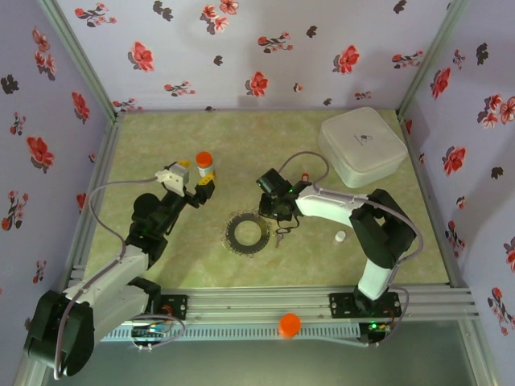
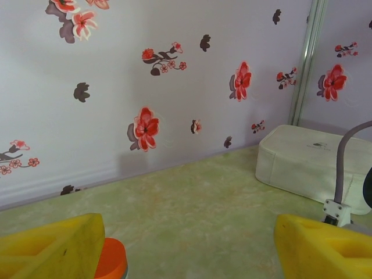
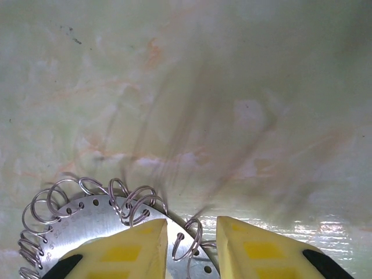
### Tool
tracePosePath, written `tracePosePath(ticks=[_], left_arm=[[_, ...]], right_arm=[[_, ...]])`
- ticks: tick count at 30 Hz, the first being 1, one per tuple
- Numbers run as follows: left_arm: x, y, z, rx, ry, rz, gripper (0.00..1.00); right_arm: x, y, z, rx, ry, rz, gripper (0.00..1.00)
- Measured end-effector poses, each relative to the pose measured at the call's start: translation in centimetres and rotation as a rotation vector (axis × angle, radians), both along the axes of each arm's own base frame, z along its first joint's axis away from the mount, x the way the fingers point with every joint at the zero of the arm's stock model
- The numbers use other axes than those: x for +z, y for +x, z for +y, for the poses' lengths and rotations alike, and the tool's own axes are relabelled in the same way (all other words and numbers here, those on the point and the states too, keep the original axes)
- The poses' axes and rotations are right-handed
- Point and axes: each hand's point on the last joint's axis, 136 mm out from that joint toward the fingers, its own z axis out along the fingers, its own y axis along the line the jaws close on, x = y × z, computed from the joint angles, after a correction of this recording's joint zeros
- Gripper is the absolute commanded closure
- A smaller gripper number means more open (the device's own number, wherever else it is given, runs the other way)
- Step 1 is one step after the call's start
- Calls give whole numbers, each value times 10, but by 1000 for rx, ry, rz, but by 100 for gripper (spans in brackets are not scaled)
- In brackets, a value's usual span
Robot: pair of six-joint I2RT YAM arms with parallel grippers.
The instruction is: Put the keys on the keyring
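We judge ring-steadying underway: right gripper [image 3: 192,235] straddles a rim loop of the keyring [image 1: 246,233] with a narrow gap (pinching or not, we cannot tell), the keys [image 1: 279,236] lie just beside it, left gripper [image 2: 189,247] gapes empty and next must fetch a key.

left arm stretched forward, wrist about level | left gripper [image 1: 195,177] fingers [image 2: 52,247] spread wide | right arm elbow bent, reaching inward | right gripper [image 3: 190,235] pointing down, fingers [image 3: 261,250] a narrow gap apart

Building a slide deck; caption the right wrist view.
Right tool straddling the keyring's wire-looped rim above the green table.
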Motion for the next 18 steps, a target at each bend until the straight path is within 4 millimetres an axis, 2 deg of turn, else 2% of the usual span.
tracePosePath(ticks=[7,14,18], left_arm=[[-2,-2,-6,-26,0,10,22],[-15,-3,-21,-73,22,56,22],[-24,-5,-31,-107,38,87,22]], right_arm=[[13,-1,1,118,-68,-26,71],[10,-27,6,199,-101,-3,73],[13,-41,-8,191,-97,2,74]])
